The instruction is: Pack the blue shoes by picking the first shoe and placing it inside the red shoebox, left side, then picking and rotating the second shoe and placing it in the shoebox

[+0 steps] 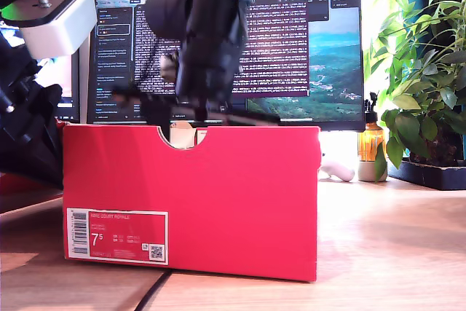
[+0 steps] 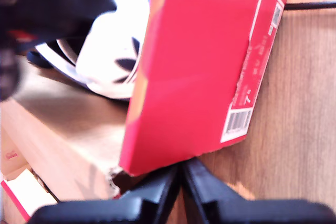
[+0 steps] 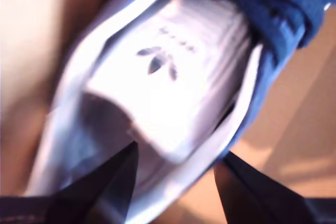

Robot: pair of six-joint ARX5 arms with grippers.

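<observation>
Near red cardboard shoebox (image 1: 218, 202), straddling navy suede sneaker (image 3: 173, 93) with my second gripper (image 3: 176, 156) spread, my first gripper (image 2: 181, 169) closed. Probably light, floppy; take collar.

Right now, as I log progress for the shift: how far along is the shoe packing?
Done: nothing confirmed. In hand: one blue shoe looks inside the red shoebox, my second gripper at its opening, grip unclear. My first gripper is shut, empty, near the box's labelled end. Left: the other shoe, which I cannot see.
</observation>
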